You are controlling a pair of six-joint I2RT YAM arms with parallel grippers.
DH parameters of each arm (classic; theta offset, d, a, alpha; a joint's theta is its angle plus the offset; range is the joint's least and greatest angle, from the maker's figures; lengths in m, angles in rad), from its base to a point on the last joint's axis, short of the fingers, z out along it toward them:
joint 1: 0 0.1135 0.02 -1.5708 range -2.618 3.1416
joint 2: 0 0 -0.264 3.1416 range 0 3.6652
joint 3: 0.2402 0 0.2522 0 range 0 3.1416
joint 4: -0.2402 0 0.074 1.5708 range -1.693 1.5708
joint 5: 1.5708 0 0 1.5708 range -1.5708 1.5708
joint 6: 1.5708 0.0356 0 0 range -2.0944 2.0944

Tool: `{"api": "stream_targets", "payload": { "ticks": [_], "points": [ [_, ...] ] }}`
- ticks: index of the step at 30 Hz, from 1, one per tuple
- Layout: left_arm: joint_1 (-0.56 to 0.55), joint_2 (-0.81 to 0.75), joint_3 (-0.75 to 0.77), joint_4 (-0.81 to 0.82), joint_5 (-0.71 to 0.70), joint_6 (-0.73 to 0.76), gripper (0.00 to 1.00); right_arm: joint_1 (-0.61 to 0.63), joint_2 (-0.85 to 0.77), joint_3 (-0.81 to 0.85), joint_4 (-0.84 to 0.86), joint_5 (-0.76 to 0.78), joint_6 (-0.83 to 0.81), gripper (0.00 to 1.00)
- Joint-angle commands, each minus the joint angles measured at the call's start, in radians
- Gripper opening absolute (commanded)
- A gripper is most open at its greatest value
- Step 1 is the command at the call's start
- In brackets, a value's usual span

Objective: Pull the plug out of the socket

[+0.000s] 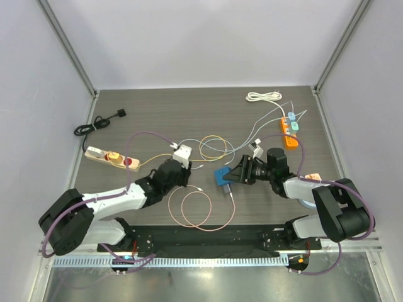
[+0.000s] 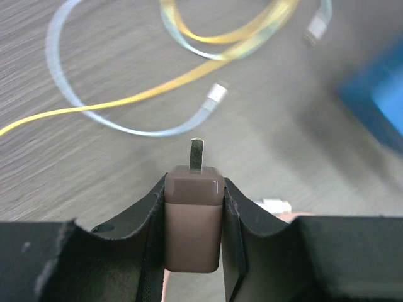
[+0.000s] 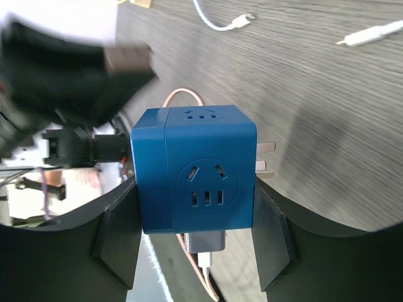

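Observation:
My right gripper (image 1: 233, 175) (image 3: 195, 207) is shut on a blue cube socket (image 1: 222, 176) (image 3: 195, 170) and holds it by two opposite sides. A small grey plug (image 3: 206, 242) with a pink cable sits in the cube's underside. Metal prongs (image 3: 266, 157) stick out of its right side. My left gripper (image 1: 181, 161) (image 2: 193, 182) is shut on a brown-grey charger plug (image 1: 183, 153) (image 2: 193, 220), its prong (image 2: 196, 154) pointing forward. This plug is clear of the cube, a short way to its left.
A wooden power strip (image 1: 112, 158) lies at the left and an orange one (image 1: 289, 131) at the back right. Yellow and pale blue cables (image 1: 214, 146) lie between the arms. A pink cable loop (image 1: 200, 211) lies near the front. A black cable (image 1: 97, 124) and a white coil (image 1: 263, 97) lie at the back.

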Motion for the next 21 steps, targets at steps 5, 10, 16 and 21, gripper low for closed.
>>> {"api": "stream_targets", "payload": {
  "ticks": [5, 10, 16, 21],
  "points": [
    [0.188, -0.055, 0.001, -0.050, 0.206, -0.342, 0.04, 0.001, -0.072, -0.064, 0.133, 0.063, -0.070, 0.01],
    [0.224, -0.054, 0.013, -0.076, 0.254, -0.434, 0.25, 0.003, -0.031, -0.090, 0.202, 0.058, -0.044, 0.01],
    [0.233, -0.028, 0.015, -0.093, 0.248, -0.504, 0.30, 0.003, 0.012, -0.125, 0.314, 0.041, -0.015, 0.01],
    [0.239, -0.020, 0.020, -0.146, 0.200, -0.576, 0.61, 0.006, 0.012, -0.141, 0.354, 0.036, -0.001, 0.01]
  ]
}}
